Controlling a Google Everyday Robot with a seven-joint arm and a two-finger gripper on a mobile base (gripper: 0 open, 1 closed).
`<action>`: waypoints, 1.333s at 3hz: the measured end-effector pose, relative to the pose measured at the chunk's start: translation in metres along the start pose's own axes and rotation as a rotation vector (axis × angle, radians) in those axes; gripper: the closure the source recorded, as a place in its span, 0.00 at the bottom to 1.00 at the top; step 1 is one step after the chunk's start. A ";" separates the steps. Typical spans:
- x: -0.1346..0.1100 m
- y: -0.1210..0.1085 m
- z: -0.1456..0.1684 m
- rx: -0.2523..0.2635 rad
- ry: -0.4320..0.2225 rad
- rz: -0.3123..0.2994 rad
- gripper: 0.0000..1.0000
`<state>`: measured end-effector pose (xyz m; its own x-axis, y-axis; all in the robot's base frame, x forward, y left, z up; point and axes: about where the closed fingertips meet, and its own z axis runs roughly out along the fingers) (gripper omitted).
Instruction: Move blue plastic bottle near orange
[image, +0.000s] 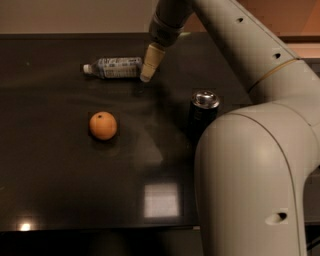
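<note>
Well, the blue plastic bottle (116, 67) lies on its side at the back of the dark table (60, 200). Its long side runs left to right, and its white cap points left. I cannot see what is inside it. The orange (103, 125) sits nearer the front, well apart from the bottle. My gripper (146, 75) hangs right at the bottle's right end; I cannot tell if it is open or closed. On the right, a dark can (203, 116) stands upright. I count one bottle, one orange, one can.

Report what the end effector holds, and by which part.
Nothing: the end effector is at the base end of the blue plastic bottle, which lies flat.
</note>
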<state>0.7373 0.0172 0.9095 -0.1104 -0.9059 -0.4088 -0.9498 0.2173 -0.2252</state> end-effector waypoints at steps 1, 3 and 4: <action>-0.012 -0.005 0.006 0.024 -0.082 0.033 0.00; -0.017 -0.020 0.028 0.096 -0.122 0.144 0.00; -0.019 -0.022 0.040 0.113 -0.121 0.199 0.00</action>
<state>0.7719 0.0444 0.8875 -0.2494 -0.7930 -0.5559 -0.8733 0.4322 -0.2248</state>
